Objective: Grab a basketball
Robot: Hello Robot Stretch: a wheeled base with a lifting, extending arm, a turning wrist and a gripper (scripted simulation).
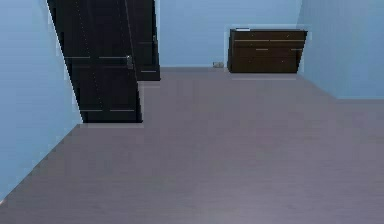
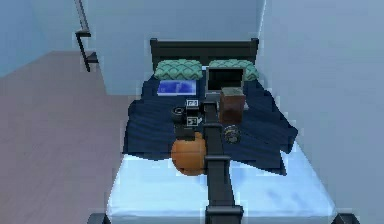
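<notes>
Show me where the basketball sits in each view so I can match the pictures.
Arm side view: the orange basketball is low in the middle, on or just above the bed, just left of the dark arm bar.
Forward view: a dark door at left and a dark dresser at the far wall.
Shared landmark: the grey-purple floor, also at the arm side view's left.

Blanket (image 2: 150, 132): dark blue cloth, rumpled and matt. Dresser (image 1: 267, 52): dark brown wood, smooth finish. Basketball (image 2: 185, 158): orange, matt surface.
</notes>
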